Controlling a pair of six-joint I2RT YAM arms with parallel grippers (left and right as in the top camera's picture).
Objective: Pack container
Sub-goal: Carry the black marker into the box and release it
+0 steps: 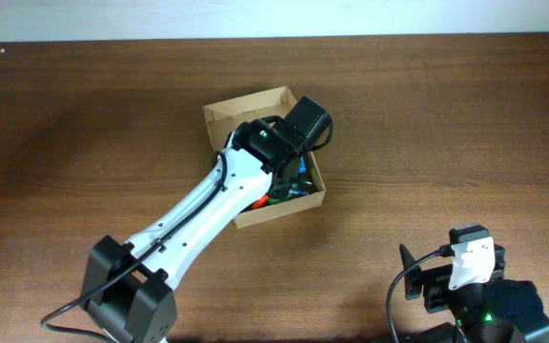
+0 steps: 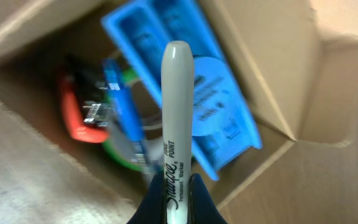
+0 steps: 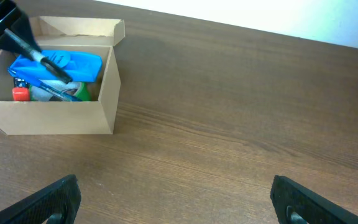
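The tan cardboard container (image 1: 246, 107) stands open at the table's middle; it also shows in the right wrist view (image 3: 55, 118) at the upper left. My left gripper (image 2: 178, 196) is shut on a grey Sharpie marker (image 2: 176, 112) and holds it over the container's inside. In the right wrist view the marker (image 3: 33, 53) slants above the box. Inside lie a blue plastic case (image 2: 185, 81), a red and black item (image 2: 82, 106) and blue and green items (image 2: 126, 134). My right gripper (image 3: 176, 199) is open and empty over bare table at the front right.
The left arm (image 1: 198, 214) stretches from the front left base to the box and covers much of it from above. The right arm's base (image 1: 475, 291) sits at the front right corner. A pale wall edge (image 1: 274, 19) bounds the table's far side.
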